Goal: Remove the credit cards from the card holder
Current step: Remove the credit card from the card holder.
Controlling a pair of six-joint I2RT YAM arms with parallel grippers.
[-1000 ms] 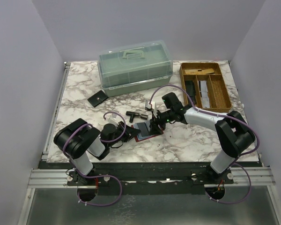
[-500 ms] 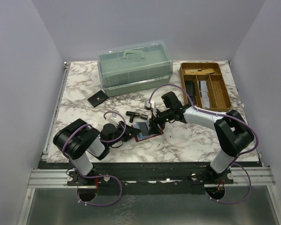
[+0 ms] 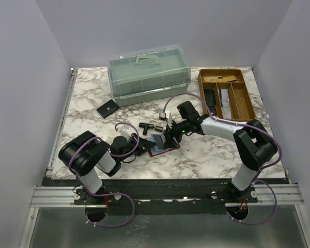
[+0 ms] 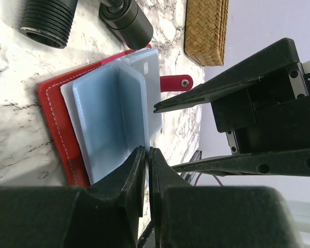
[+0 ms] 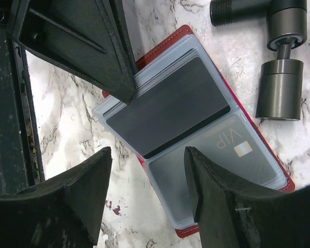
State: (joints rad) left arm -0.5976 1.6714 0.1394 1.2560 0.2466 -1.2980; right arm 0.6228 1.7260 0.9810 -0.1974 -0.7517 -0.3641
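Red card holder [image 4: 49, 103] open; left end effector [image 4: 147, 151] pinches its sleeve [image 4: 108, 119], right end effector [image 5: 147, 152] spread.

Marbled desk [image 3: 212, 155] carries 5 items: clear lidded box [image 3: 149, 74] at rear, brown tray [image 3: 220, 72] rear right, black square pad [image 3: 108, 109] left, black pipe fitting [image 3: 147, 125] and open red card holder [image 3: 163, 147] centre.

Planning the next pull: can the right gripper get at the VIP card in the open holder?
Probably yes: the right gripper hangs open over the card holder, the VIP card faces up unobstructed, and the left gripper pinches a plastic leaf aside.
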